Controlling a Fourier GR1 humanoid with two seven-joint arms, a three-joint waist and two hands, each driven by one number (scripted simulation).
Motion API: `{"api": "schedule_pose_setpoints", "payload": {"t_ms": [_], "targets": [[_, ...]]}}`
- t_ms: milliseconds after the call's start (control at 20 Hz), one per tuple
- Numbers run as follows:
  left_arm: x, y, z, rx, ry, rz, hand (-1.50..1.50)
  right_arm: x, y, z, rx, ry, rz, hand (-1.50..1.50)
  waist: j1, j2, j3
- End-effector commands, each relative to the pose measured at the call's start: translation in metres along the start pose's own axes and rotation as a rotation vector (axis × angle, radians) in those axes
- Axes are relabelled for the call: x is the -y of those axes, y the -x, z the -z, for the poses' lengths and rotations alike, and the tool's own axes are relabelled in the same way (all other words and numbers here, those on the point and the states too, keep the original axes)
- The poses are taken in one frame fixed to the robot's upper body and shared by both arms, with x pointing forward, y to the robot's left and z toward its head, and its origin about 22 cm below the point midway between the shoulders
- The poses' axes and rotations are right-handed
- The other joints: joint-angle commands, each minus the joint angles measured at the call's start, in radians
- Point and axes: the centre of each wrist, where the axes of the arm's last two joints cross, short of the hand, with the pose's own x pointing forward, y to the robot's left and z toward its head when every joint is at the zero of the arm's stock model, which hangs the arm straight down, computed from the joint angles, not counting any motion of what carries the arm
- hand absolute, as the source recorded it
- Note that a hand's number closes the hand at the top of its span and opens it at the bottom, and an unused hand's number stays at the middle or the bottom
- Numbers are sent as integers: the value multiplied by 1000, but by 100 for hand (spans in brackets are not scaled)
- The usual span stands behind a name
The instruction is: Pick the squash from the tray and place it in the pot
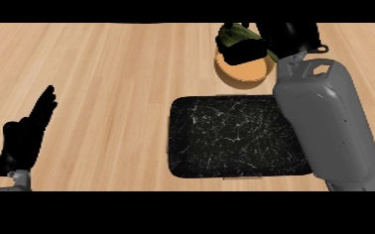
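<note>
Up at the far edge of my view, the right hand [289, 34] is wrapped round the squash [234, 33]: black fingers [245, 53] curl across its near side, and the green, lumpy skin pokes out just above and to the left of them. Directly beneath those fingers sits the orange pot [245, 73]. I can see its near rim and a crescent of its inside below the fingertips, while the hand and the squash hide the rest. Whether the squash touches the pot's rim, I can't tell from this angle.

Nearer to me than the fingers, and well apart from the squash, lies the black marbled tray [227, 134], square with rounded corners, flat on the wooden counter [110, 79]. My right forearm [326, 124], grey, runs from the lower right up to the hand and covers the tray's right edge.

Far off to the left of the gripping fingers, down in the lower left corner, the left hand [22, 139] rests open with its fingers straight and pointing up, wood grain showing all around it.
</note>
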Motion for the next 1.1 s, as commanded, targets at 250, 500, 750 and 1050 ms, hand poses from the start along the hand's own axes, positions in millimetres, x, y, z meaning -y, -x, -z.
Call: {"api": "schedule_pose_setpoints", "payload": {"t_ms": [250,500,750,1050], "targets": [[-11,13,3,-1,6,7,0,-18,46,56,-20,-18,-33,150,10,4,-1],[4,-10,19,22,8,9,0,-40,69,76,-19,-47,-52,150,28,14,0],[9,-6,8,34,22,-6,0,-58,85,80,-31,-69,-173,150,47,19,-1],[14,-9,8,51,49,3,0,-68,91,84,-122,-121,14,-150,66,28,0]]}}
